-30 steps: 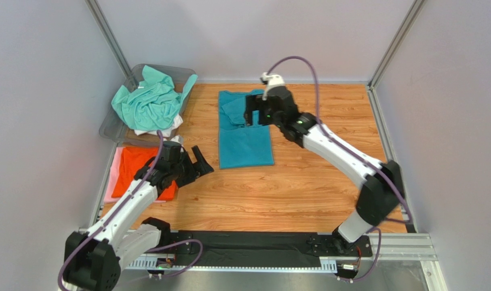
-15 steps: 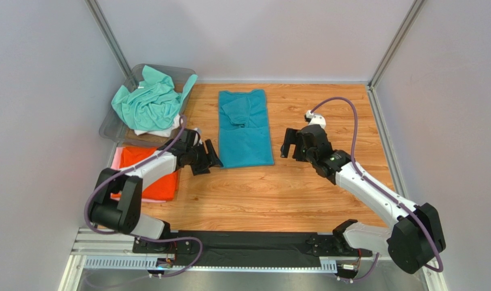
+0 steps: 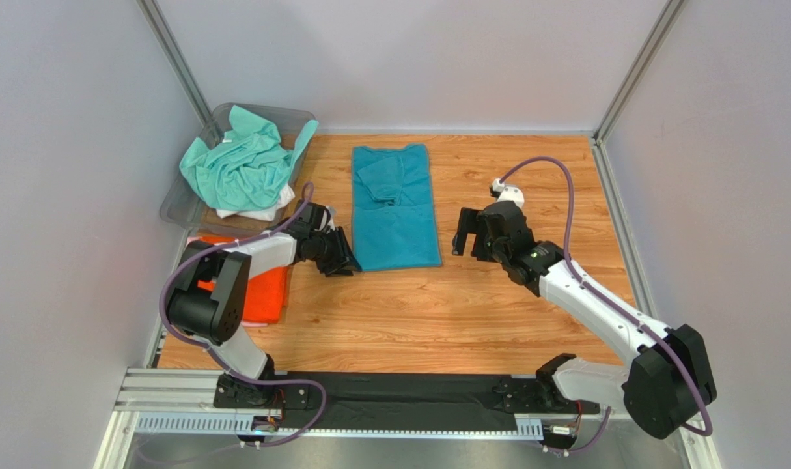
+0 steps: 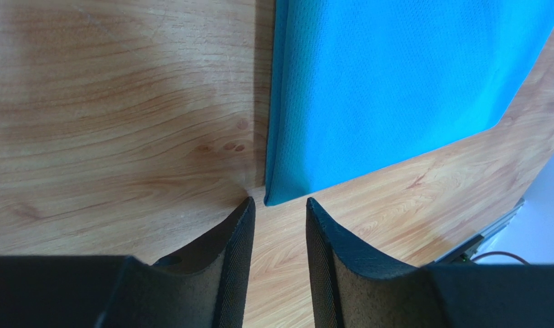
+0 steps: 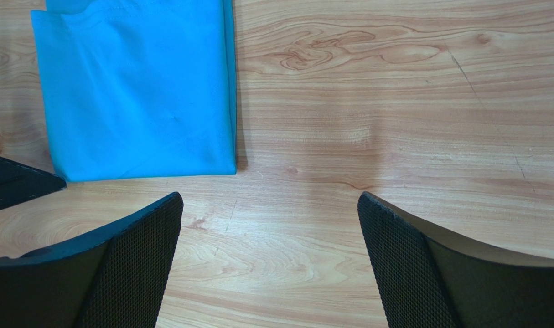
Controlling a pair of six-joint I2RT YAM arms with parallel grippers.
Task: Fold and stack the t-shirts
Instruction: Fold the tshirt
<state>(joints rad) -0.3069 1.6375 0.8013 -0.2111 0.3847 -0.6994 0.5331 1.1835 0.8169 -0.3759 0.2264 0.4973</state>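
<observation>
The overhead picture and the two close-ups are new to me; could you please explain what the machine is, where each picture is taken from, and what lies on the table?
This is a two-armed robot bolted at the near edge of a wooden table. The overhead view comes from a fixed camera above and behind it. Each close-up comes from a camera on one wrist, looking past that arm's own pincer.

On the table lies a teal t-shirt, folded into a long strip. At the left, a clear bin holds a crumpled mint-green shirt, and an orange shirt lies folded nearer the arms.

The left pincer sits at the teal shirt's near left corner, its fingers slightly apart. The right pincer hovers wide open to the shirt's right. Neither holds anything.
</observation>
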